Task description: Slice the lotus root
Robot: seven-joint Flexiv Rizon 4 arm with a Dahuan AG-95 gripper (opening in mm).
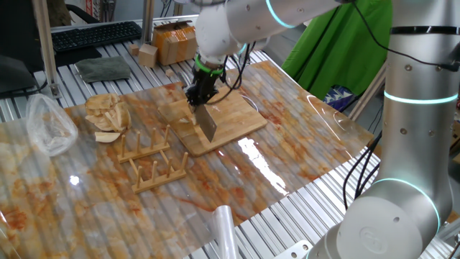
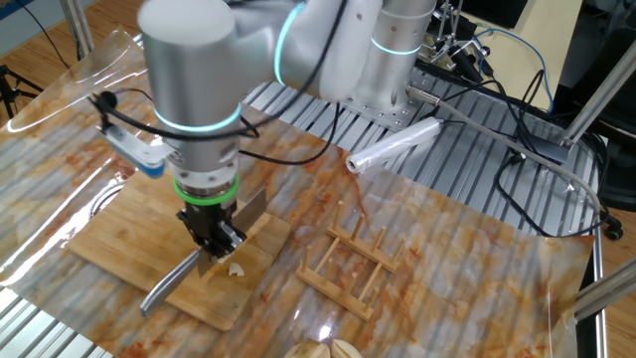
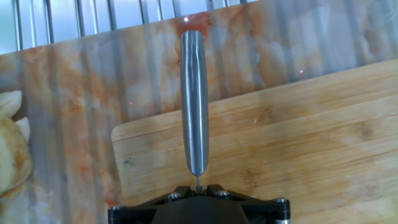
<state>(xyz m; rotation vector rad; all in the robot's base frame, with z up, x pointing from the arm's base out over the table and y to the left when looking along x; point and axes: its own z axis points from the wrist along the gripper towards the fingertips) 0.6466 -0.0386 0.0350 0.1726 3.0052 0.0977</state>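
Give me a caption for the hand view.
Pincer shut on a steel knife above the bamboo board.

Silver-grey arm [image 2: 199,60], glowing cyan joint rings, green wrist band, black end effector [image 2: 214,237], black cables.

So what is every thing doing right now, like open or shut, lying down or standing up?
Black two-finger gripper: shut on the steel knife, pointing down.
Steel knife: held, blade down on the board.
Small pale lotus root piece: lying on the board beside the blade.
Bamboo cutting board: lying flat.
Wooden dish rack: standing upright, nothing in it.
Clear plastic bag: crumpled.
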